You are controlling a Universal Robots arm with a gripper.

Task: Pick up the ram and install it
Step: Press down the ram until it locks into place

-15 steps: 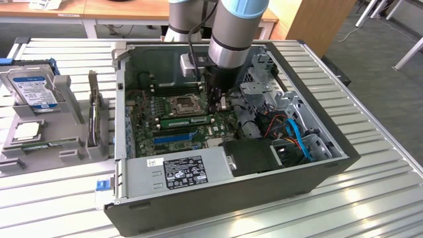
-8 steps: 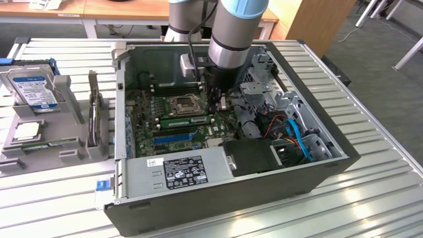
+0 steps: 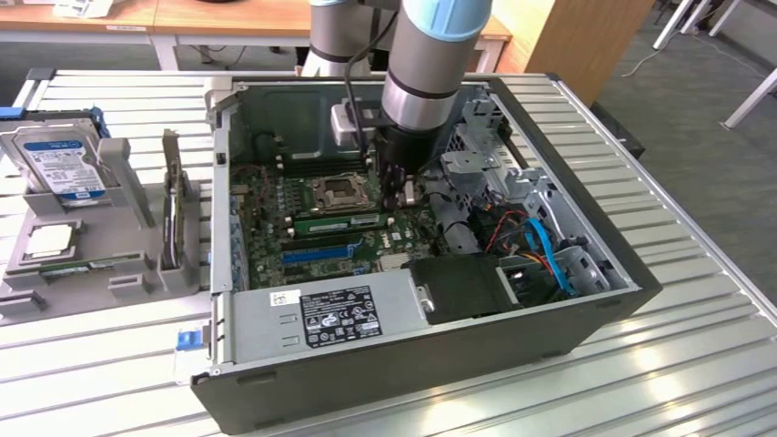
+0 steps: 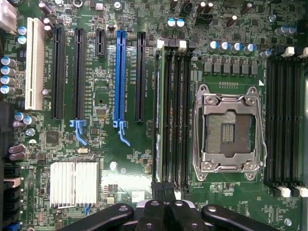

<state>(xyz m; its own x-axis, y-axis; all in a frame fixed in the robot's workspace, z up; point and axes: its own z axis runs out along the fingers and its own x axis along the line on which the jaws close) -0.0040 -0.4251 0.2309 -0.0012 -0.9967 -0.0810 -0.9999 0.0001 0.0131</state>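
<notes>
The gripper point(image 3: 406, 193) hangs inside the open computer case point(image 3: 607, 273), low over the motherboard point(image 3: 261, 214) just beside the CPU socket point(image 3: 337, 194), its fingers clenched with nothing visible between them. In the wrist view a ram point(image 4: 157, 110) stick sits edge-on in the outermost memory slot beside the socket. Another ram point(image 3: 87, 266) lies on the grey holder point(image 3: 122, 282) outside the case

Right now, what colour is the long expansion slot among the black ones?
Blue slot, clearest in the wrist view.
</notes>
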